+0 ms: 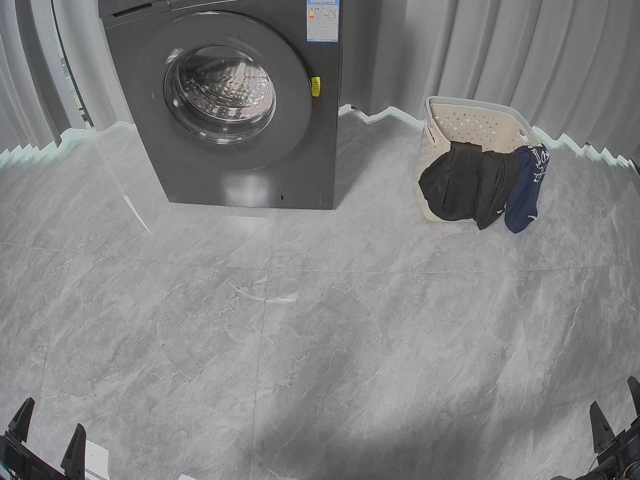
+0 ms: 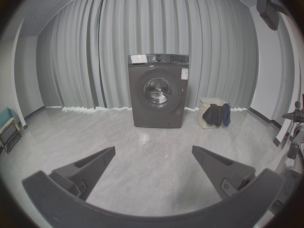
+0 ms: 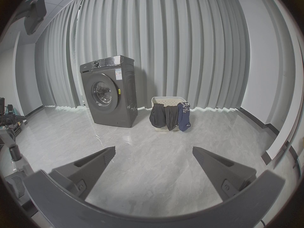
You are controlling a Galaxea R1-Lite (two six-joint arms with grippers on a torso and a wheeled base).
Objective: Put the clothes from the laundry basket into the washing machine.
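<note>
Clothes (image 1: 480, 181) hang over the front rim of the laundry basket (image 1: 467, 118) between two and three o'clock in the head view: two black garments (image 1: 460, 181) with a navy garment (image 1: 527, 191) just beside them. At eleven o'clock the washing machine (image 1: 227, 95) stands well apart from the basket, its round door shut. The left gripper (image 1: 53, 415) sits at seven o'clock and the right gripper (image 1: 613, 393) at five o'clock, both over the grey floor (image 1: 320, 341) with fingers spread wide, holding nothing. Pale curtains (image 1: 507, 35) hang behind.
</note>
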